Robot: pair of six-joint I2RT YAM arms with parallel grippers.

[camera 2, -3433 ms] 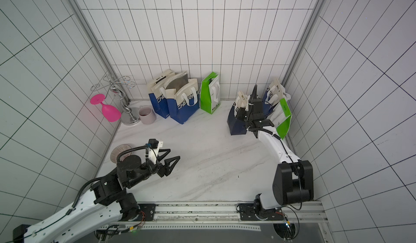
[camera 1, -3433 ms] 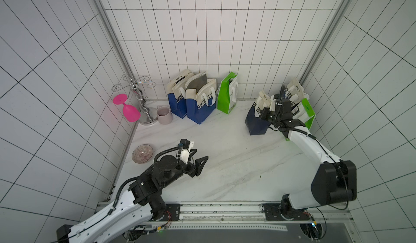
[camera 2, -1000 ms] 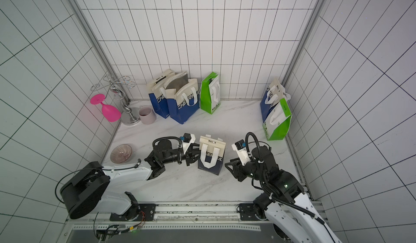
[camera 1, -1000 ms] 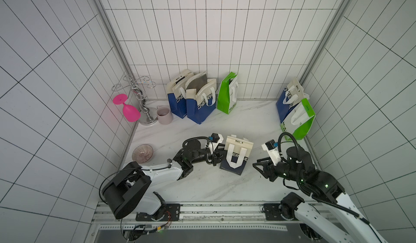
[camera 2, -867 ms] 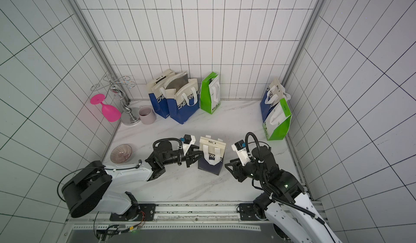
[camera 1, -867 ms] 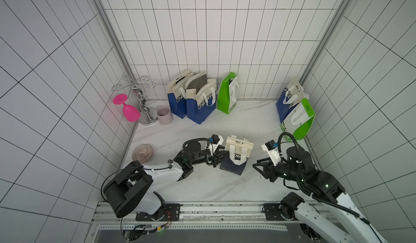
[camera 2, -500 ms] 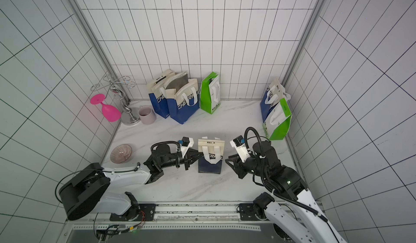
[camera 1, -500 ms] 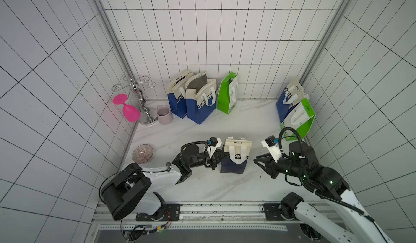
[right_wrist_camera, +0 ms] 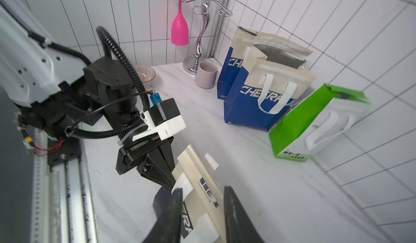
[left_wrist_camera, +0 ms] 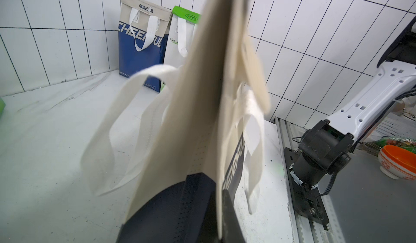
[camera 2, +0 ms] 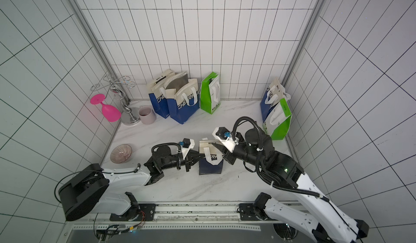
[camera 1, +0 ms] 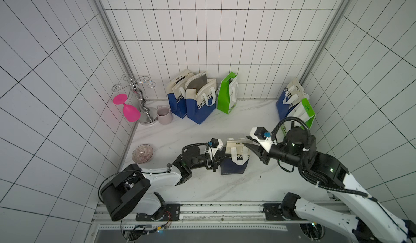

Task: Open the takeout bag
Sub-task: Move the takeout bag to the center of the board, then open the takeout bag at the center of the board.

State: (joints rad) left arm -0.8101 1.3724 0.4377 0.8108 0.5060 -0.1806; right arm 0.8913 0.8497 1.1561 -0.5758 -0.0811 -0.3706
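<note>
The takeout bag (camera 1: 235, 163) (camera 2: 210, 163), navy below and cream above with white handles, stands near the table's front middle in both top views. My left gripper (camera 1: 221, 157) (camera 2: 197, 157) reaches in from the left and is shut on the bag's left side edge. In the left wrist view the bag's cream panel (left_wrist_camera: 202, 95) fills the centre, edge-on. My right gripper (camera 1: 248, 143) (camera 2: 216, 145) (right_wrist_camera: 202, 189) comes from the right. It is open, with one finger on each side of the bag's folded cream top (right_wrist_camera: 202, 181).
Two blue bags (camera 1: 179, 100) (camera 1: 200, 105) and a green bag (camera 1: 227, 95) line the back wall. A blue bag (camera 1: 288, 99) and a green-white bag (camera 1: 304, 114) stand by the right wall. At the back left are a pink glass (camera 1: 128, 110) on a silver rack (camera 1: 143, 104), a mug (camera 1: 164, 114) and a bowl (camera 1: 142, 153).
My left gripper has shut on the bag's left side; a second ago it was open there. The right gripper has come in and up over the bag's top. The bag now stands straighter.
</note>
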